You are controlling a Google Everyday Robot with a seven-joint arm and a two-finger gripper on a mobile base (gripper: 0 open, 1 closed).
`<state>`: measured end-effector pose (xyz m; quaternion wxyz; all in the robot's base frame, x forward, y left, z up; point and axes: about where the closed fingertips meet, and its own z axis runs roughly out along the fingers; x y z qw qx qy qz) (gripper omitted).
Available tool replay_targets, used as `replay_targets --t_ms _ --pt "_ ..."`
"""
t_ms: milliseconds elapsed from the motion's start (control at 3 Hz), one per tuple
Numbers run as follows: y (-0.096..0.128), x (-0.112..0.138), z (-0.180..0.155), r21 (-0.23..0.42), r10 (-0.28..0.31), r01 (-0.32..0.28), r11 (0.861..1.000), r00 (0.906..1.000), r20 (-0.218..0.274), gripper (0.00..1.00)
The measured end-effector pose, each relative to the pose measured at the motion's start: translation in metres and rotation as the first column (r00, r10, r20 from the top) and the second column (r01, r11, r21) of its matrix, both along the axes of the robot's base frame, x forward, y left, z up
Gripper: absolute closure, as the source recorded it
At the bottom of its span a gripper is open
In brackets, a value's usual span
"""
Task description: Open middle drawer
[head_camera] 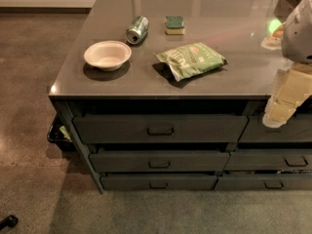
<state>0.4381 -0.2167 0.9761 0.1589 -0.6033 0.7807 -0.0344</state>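
Observation:
The middle drawer (122, 162) is the dark grey front between a taller drawer (112, 128) above and a thinner one (126, 182) below, in the left column of the cabinet. Its small rectangular pull handle (159, 164) sits at the centre. The drawer looks closed. My gripper (275, 117), cream-coloured on a white arm (302, 28), hangs at the right edge of the camera view. It points down in front of the counter's front edge, well to the right of and above the middle drawer's handle, touching nothing.
On the grey countertop (234, 77) lie a white bowl (107, 55), a tipped green can (137, 29), a green-yellow sponge (174, 25) and a green chip bag (191, 60). A second column of drawers (273, 160) stands below my gripper. A small black object (8, 222) lies on the floor.

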Motion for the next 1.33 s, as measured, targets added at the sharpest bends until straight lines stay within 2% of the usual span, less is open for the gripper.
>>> replay_targets --t_ms 333,667,1000,1333 --pt "0.001 0.000 0.000 0.002 0.000 0.000 1.000 1.0000 0.009 0.00" --pt "0.011 -0.004 -0.024 0.056 0.005 -0.005 0.998 0.9999 0.013 0.00" --pt "0.039 -0.016 -0.083 0.157 0.043 -0.040 0.987 0.9990 -0.014 0.00" --pt "0.058 -0.022 -0.131 0.209 0.102 -0.083 0.974 0.9914 -0.081 0.00"
